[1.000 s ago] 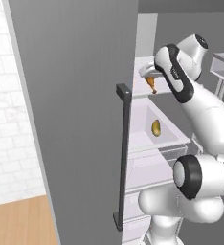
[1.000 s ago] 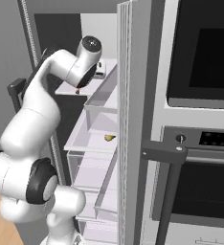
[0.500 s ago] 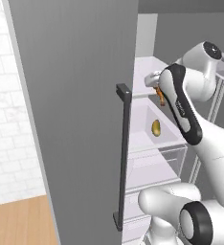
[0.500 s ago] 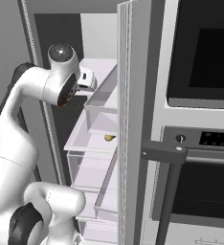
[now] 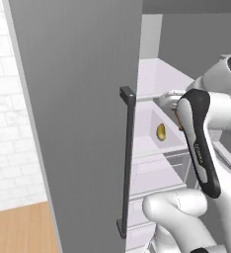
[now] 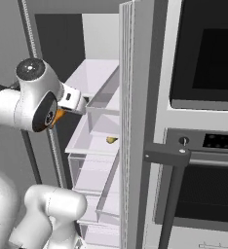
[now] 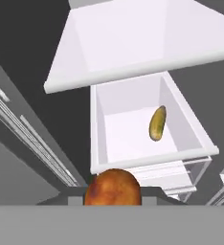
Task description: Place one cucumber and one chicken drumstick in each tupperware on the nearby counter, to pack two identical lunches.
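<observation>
I am pinching a chicken drumstick in my claw, my fingertips pressed against its rounded golden-brown bulb, which is sitting low in the hand view; from the right base view a sliver of its orange is peeking out beside my wrist. I am holding it out in front of the open fridge, clear of the shelves. Below and beyond it, a white drawer is standing pulled out, its front lip and side walls forming a clean rectangular edge, and a small yellow-green piece is lying tilted on its floor near the right wall, with bare floor around it. Above the drawer, a white shelf is jutting forward, its front edge overhanging the drawer's back. To my left, the grey fridge door is standing open with its dark vertical handle close to my forearm. To my right, the other door's edge is rising just beside the oven, leaving me a narrow channel between.
</observation>
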